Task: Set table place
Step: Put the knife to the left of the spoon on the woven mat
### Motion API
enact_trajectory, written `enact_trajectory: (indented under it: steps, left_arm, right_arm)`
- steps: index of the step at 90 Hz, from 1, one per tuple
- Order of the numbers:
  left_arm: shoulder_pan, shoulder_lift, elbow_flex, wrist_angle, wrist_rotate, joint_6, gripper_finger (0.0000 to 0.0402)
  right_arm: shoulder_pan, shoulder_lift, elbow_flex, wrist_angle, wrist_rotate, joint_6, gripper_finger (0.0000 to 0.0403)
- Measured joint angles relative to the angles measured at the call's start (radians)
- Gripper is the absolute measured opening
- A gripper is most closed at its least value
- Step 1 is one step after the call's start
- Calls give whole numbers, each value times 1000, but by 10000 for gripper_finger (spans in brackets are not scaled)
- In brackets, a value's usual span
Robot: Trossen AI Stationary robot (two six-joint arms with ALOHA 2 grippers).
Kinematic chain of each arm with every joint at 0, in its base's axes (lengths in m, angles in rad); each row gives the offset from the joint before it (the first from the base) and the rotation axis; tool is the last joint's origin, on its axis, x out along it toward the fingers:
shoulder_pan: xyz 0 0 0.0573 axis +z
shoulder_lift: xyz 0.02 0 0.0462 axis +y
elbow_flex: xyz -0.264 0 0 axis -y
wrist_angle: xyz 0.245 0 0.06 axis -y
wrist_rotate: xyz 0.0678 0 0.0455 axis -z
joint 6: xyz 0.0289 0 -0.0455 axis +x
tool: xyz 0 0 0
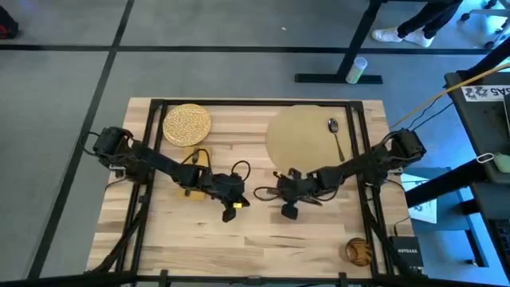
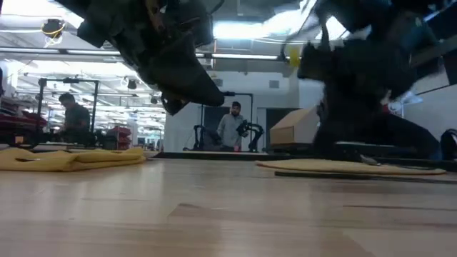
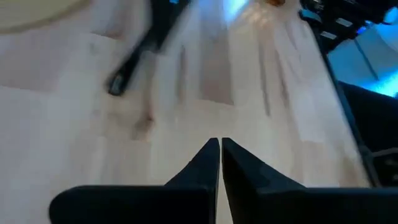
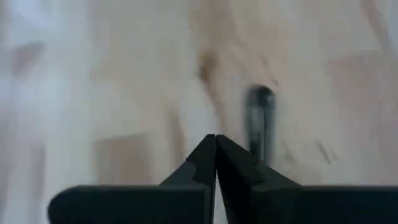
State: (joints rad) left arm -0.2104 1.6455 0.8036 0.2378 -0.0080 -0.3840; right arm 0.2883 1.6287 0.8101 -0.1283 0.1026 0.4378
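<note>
Both grippers are held low over the bare middle of the counter point(image 1: 239, 239), the left gripper point(image 1: 231, 211) and right gripper point(image 1: 288, 209) each with fingers clenched on nothing. The round mat point(image 1: 307, 135), with no long axis, is seen farther back, nearer the right arm, a spoon point(image 1: 335, 135) lying on it.

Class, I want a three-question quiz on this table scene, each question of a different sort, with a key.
1. True or false: the spoon lies on the round mat.
2. Which is shut with nothing in it: A) left pincer only, B) right pincer only, C) both?
3. Fill in: the yellow napkin lies beside the ___ arm.

Key: 1 true; 2 C; 3 left.
</note>
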Motion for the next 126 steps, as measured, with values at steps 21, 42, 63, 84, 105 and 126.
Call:
enact_trajectory:
  steps: [21,42,63,84,105,126]
  left_arm:
    - [62,30,0,-20,1,39,0]
    - [121,148,0,137,56,54,0]
    - [167,205,57,215,80,111,0]
    - [194,268,161,171,182,190,0]
    - [204,382,234,137,206,214,0]
    - [227,429,296,135,208,229,0]
  right_arm:
    - [15,-2,111,-217,3,-41,0]
    - [124,-2,117,-448,-7,133,0]
    - [222,-3,114,-580,14,325,0]
    - [229,-3,78,-630,29,400,0]
    - [228,-4,78,-633,36,401,0]
    - [228,-4,78,-628,43,404,0]
